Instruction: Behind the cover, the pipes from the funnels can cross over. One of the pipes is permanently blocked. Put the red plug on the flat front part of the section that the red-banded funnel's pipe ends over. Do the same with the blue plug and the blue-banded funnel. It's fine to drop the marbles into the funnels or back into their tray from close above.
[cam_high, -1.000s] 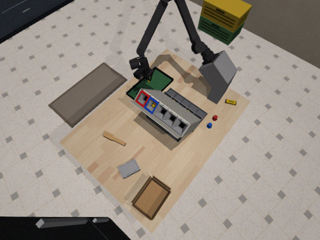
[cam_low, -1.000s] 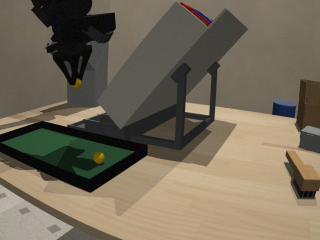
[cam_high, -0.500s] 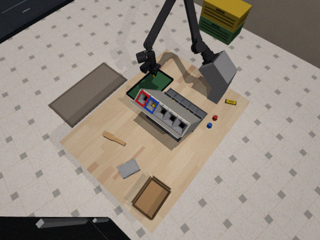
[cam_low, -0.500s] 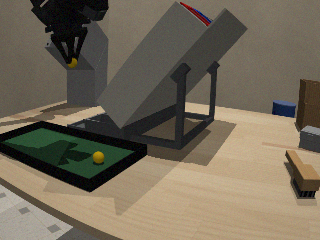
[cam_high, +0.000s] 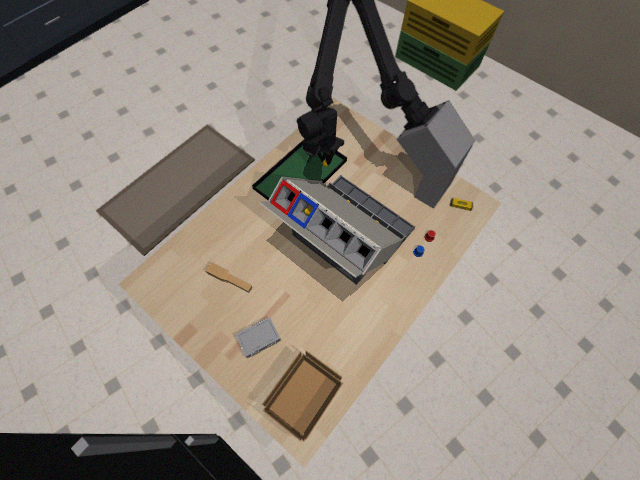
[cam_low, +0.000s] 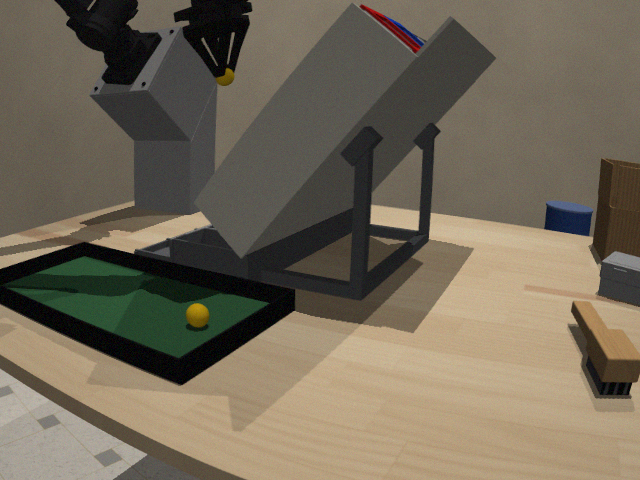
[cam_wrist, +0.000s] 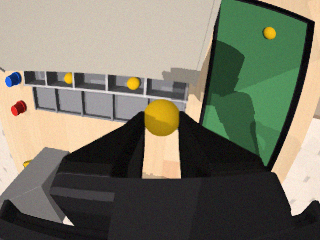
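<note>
My gripper (cam_high: 324, 156) (cam_low: 225, 71) (cam_wrist: 161, 119) is shut on a yellow marble (cam_high: 325, 161) (cam_low: 225, 77) (cam_wrist: 161, 117). It hangs high over the right edge of the green tray (cam_high: 289, 170) (cam_low: 155, 361) (cam_wrist: 210, 85), behind the tilted grey cover (cam_high: 346, 211) (cam_low: 320, 129) (cam_wrist: 110, 35). One more marble (cam_low: 197, 315) (cam_wrist: 269, 33) lies in the tray. A marble (cam_high: 307, 210) sits in the blue-banded funnel (cam_high: 296, 217); the red-banded funnel (cam_high: 277, 197) is beside it. Two sections hold a marble each (cam_wrist: 68, 78) (cam_wrist: 132, 83). The red plug (cam_high: 429, 235) (cam_wrist: 19, 107) and the blue plug (cam_high: 418, 251) (cam_wrist: 13, 79) stand on the table.
The arm's grey pedestal (cam_high: 436, 152) (cam_low: 165, 155) stands behind the sections. A brush (cam_high: 227, 276) (cam_low: 604, 351), a grey box (cam_high: 257, 336) (cam_low: 620, 276), a cardboard box (cam_high: 302, 393) (cam_low: 617, 206) and a small yellow block (cam_high: 461, 203) lie on the table. Stacked crates (cam_high: 447, 38) stand on the floor.
</note>
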